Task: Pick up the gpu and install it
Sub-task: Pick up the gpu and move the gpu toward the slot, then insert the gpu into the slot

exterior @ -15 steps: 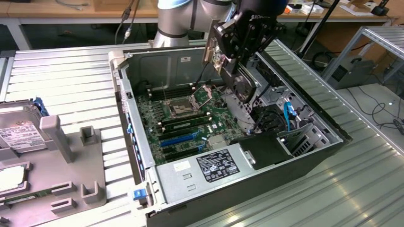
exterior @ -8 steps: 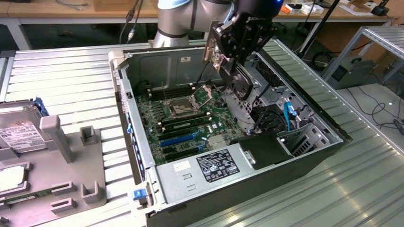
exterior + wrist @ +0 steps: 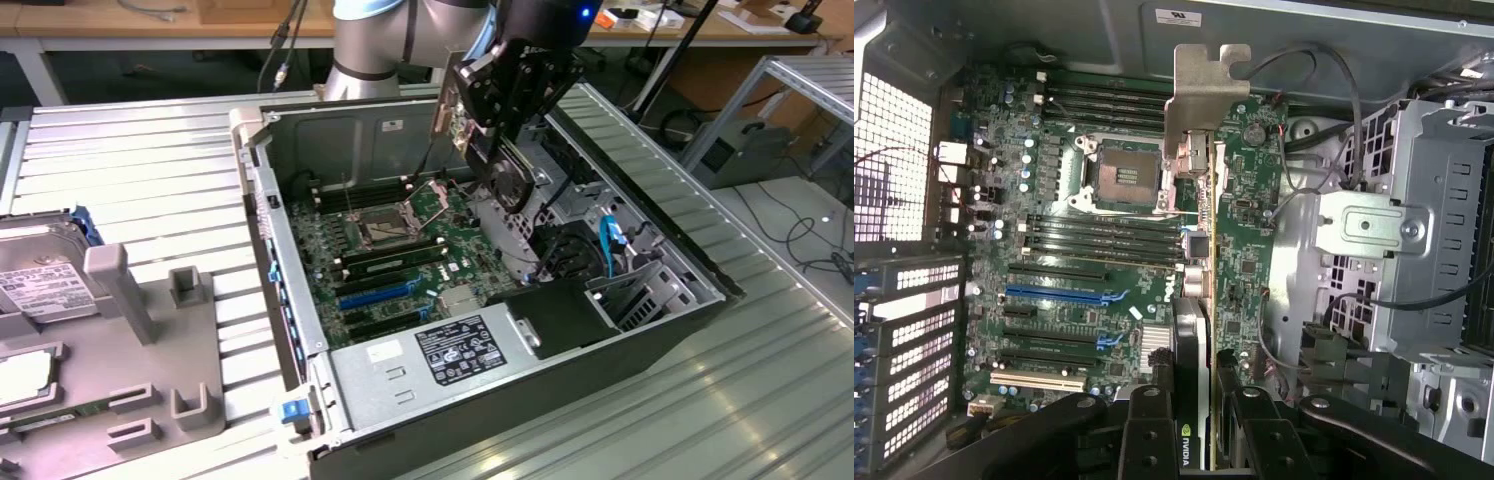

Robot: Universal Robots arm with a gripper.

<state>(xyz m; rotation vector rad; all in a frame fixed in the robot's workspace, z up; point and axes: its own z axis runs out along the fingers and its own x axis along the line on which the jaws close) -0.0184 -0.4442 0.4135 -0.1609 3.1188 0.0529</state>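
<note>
Claw [image 3: 1199, 405]: black.
Card [image 3: 1192, 345] in claw: black, yellow-green edge, small green logo; end bracket [image 3: 1206, 90] plain silver.
Board [image 3: 1249, 240] beneath claw: green, speckled with silver parts; blue slot [image 3: 1059, 297], beige slot [image 3: 1039, 381], other slots black.
Cage [image 3: 1364, 225] beside claw: silver, dotted with holes.

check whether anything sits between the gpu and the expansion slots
Nothing visible does. The gripper holds the gpu edge-on over the open case, and the motherboard below it lies uncovered. The blue slot and the black slots look empty. The cables run by the drive cage, off to one side.
</note>
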